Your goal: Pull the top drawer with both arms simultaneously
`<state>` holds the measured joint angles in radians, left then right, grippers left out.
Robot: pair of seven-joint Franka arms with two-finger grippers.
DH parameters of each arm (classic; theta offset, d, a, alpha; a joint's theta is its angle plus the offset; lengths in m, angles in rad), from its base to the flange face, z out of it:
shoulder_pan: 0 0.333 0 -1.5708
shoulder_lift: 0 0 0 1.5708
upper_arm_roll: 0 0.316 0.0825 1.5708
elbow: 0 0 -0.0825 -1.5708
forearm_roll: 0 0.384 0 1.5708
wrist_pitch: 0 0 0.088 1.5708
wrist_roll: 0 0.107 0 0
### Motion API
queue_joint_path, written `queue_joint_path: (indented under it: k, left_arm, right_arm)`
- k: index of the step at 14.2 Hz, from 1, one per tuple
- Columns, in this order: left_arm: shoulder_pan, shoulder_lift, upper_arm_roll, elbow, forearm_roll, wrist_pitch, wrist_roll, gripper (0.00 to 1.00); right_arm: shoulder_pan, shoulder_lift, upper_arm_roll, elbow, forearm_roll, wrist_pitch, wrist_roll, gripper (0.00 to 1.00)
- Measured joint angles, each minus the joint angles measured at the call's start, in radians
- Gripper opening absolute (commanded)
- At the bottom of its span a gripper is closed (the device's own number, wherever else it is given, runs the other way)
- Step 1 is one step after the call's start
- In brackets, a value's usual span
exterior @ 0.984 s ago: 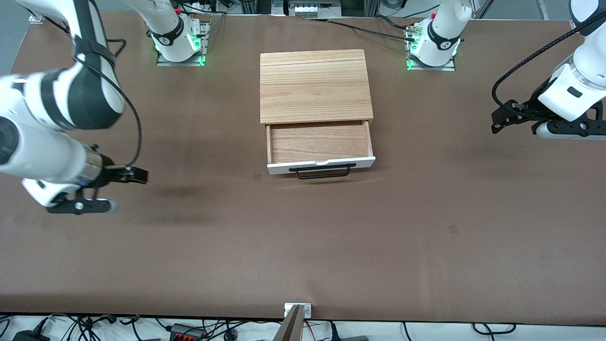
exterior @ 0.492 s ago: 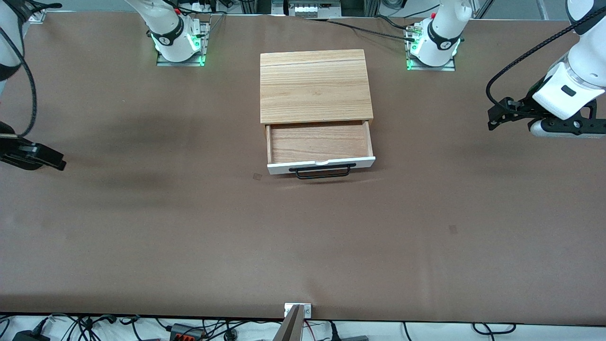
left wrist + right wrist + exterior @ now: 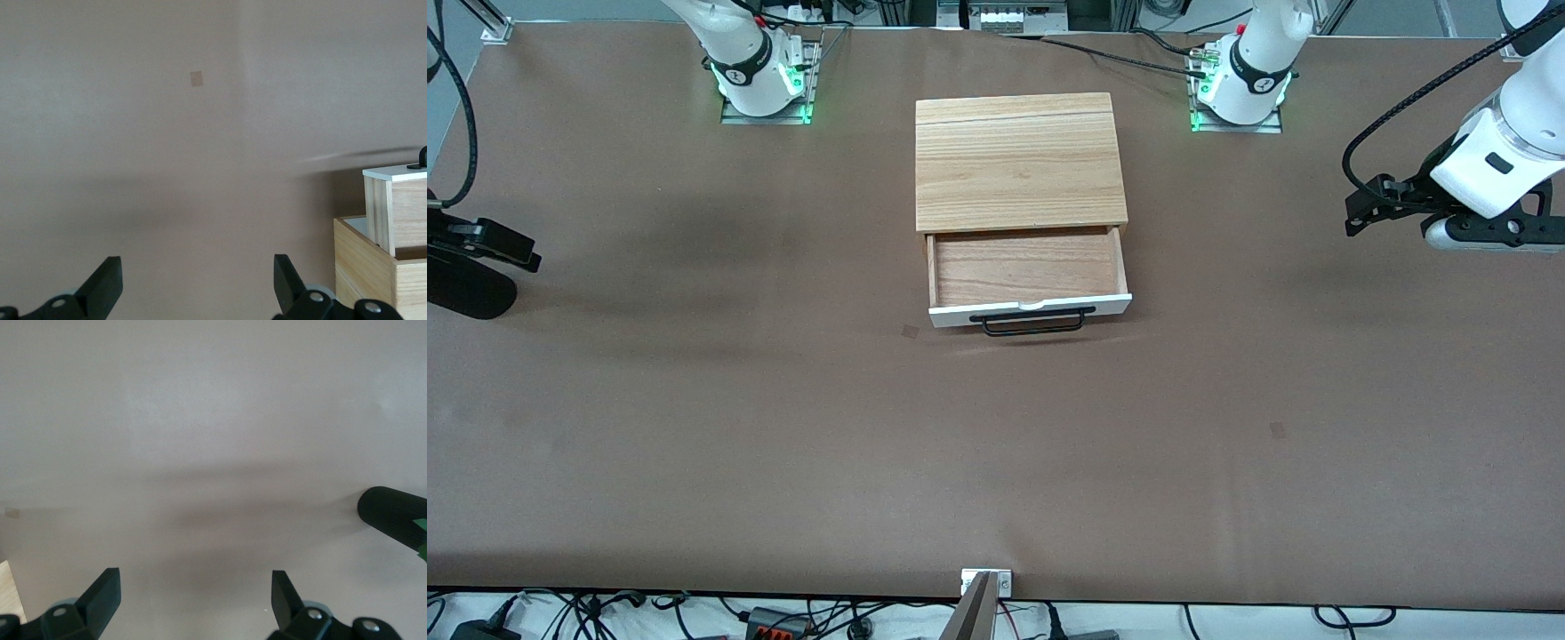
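The top drawer (image 3: 1028, 267) stands pulled out of the light wooden box (image 3: 1017, 162), with its reddish-brown inside bare. Its white front panel (image 3: 1030, 309) and black bar handle (image 3: 1033, 324) face the front camera. My left gripper (image 3: 1353, 218) is open and empty, up in the air over the left arm's end of the table, apart from the drawer. The left wrist view shows its open gripper (image 3: 197, 283) and the drawer's side (image 3: 400, 207). My right gripper (image 3: 530, 258) is open and empty over the right arm's end of the table; the right wrist view shows its open gripper (image 3: 193, 593).
The brown table (image 3: 996, 444) carries the box and a black cylinder. The arm bases (image 3: 758, 76) (image 3: 1240, 84) stand at the table's edge by the robots. The black cylinder (image 3: 390, 513) shows in the right wrist view. Cables lie along the table's front edge (image 3: 783, 618).
My right arm has swung away from the drawer toward its own end of the table, mostly out of view. My left gripper has shifted slightly. The drawer has not moved.
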<state>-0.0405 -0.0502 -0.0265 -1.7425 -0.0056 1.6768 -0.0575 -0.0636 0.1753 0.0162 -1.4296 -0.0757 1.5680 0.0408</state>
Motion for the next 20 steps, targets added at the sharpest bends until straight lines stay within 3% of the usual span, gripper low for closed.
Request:
queue_joint_path:
  k: [4,6,14,20]
  left_arm:
    - [-0.001,0.000,-0.002,0.005,0.000,0.000,0.000,1.00]
    - [-0.003,0.000,-0.003,0.006,0.000,0.000,0.000,1.00]
    - [-0.007,0.000,-0.016,0.009,0.000,-0.006,0.000,1.00]
    - [-0.009,0.000,-0.038,0.064,0.006,-0.081,0.000,1.00]
  right_arm:
    - [0.000,-0.133,0.004,-0.226,0.017,0.132,0.000,1.00]
    - [-0.001,-0.172,0.004,-0.275,0.037,0.141,0.000,1.00]
    - [-0.004,-0.187,0.005,-0.295,0.062,0.154,0.001,1.00]
    - [-0.005,-0.208,0.008,-0.286,0.062,0.123,-0.002,1.00]
